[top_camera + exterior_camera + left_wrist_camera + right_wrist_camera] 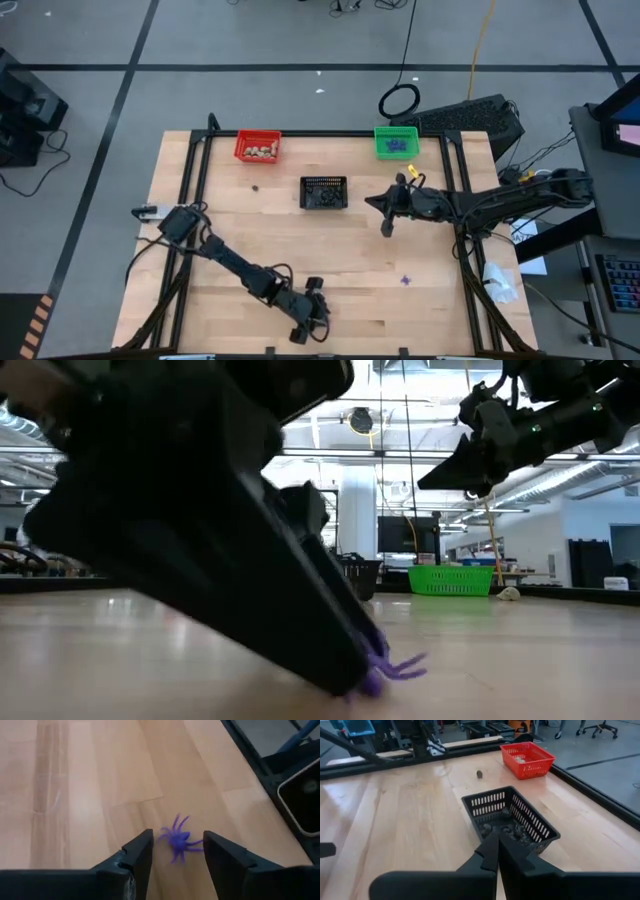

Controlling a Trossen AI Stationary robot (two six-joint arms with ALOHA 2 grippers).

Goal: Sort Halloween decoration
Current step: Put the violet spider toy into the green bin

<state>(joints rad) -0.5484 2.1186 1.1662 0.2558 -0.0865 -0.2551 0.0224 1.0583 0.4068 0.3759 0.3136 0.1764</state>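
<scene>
Your left pincer [172, 857] is down at the near edge of the surface [350, 250], its 2 fingers part open on either side of a purple spider [177, 840] and holding nothing. That straddle suits a squeeze on the body, clear of the splayed legs. The low view shows what the left wrist view cannot: the fingertips are right down at the wood, with the spider's legs poking out beside them. Farther off, your right pincer [386, 228] is shut tight and empty, hanging just beside the black basket [512, 820] of dark bits. Beyond, the red basket [258, 146] holds beige lumps and the green basket [396, 142] purple ones.
</scene>
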